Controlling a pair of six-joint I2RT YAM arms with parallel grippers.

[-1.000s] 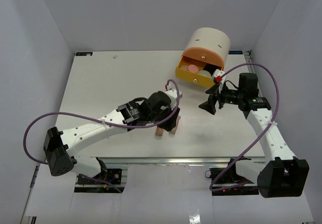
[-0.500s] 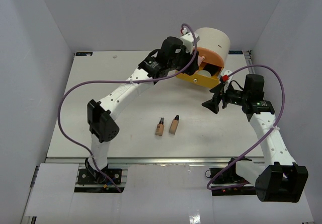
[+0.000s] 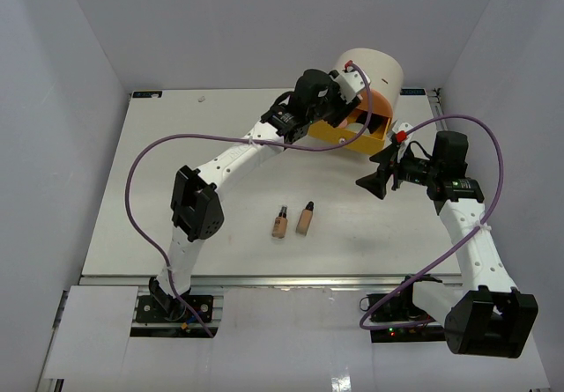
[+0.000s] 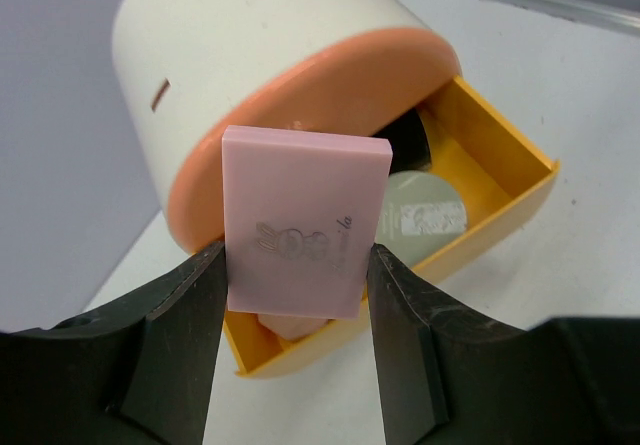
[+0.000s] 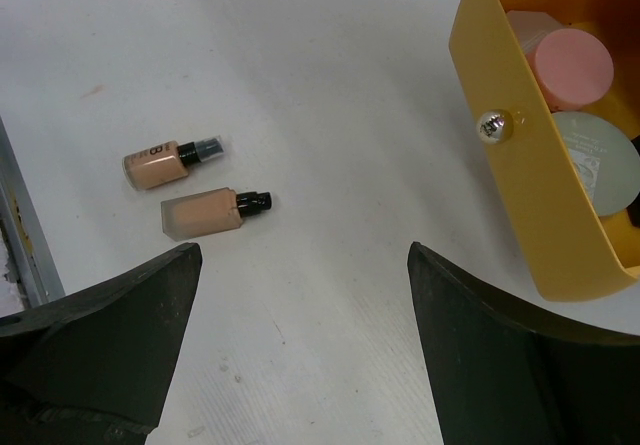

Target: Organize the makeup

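Makeup sits in three places. My left pincer grips the flat pink square by its two side edges, one finger on each, and holds it upright in the air. The square is in front of the cream cylinder and above the near end of the pulled-out yellow drawer. It touches neither of them, as far as I can tell.

Inside that drawer lies the pale green round jar, flat on the drawer floor. My right wrist view shows a round pink jar just beside it, further in. The drawer's small shiny knob faces the open table.

My right pincer hangs with its jaws spread wide and nothing between them. It sits off to the right of the drawer front and well above the tabletop.

Two beige bottles lie on their sides near the middle of the table, well apart from the drawer. One is rounder and the other squarer. They lie side by side without touching, both black caps pointing the same way.
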